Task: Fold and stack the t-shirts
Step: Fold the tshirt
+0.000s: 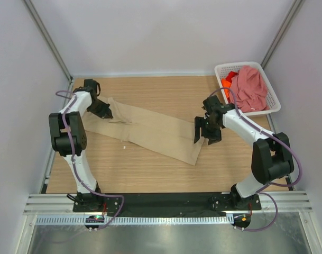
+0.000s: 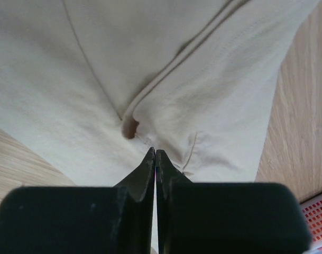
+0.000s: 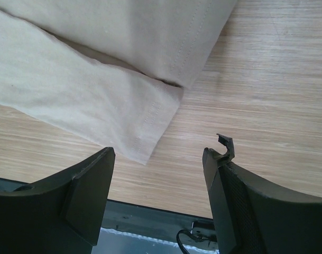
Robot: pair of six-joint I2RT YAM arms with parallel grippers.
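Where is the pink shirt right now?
Seen from above, the pink shirt is heaped in the white basket at the far right corner of the table, partly covering the orange shirt, beyond the right arm's open tool.

Seen from above, a wooden table sits inside white walls. A beige t-shirt, folded into a long narrow strip, lies slanting from upper left down toward the centre right. The left gripper sits on the strip's upper-left end. The right gripper, jaws spread apart, is at the strip's lower-right end. In the far right corner stands a white lattice basket holding a crumpled pink t-shirt, with an orange t-shirt showing beside it.
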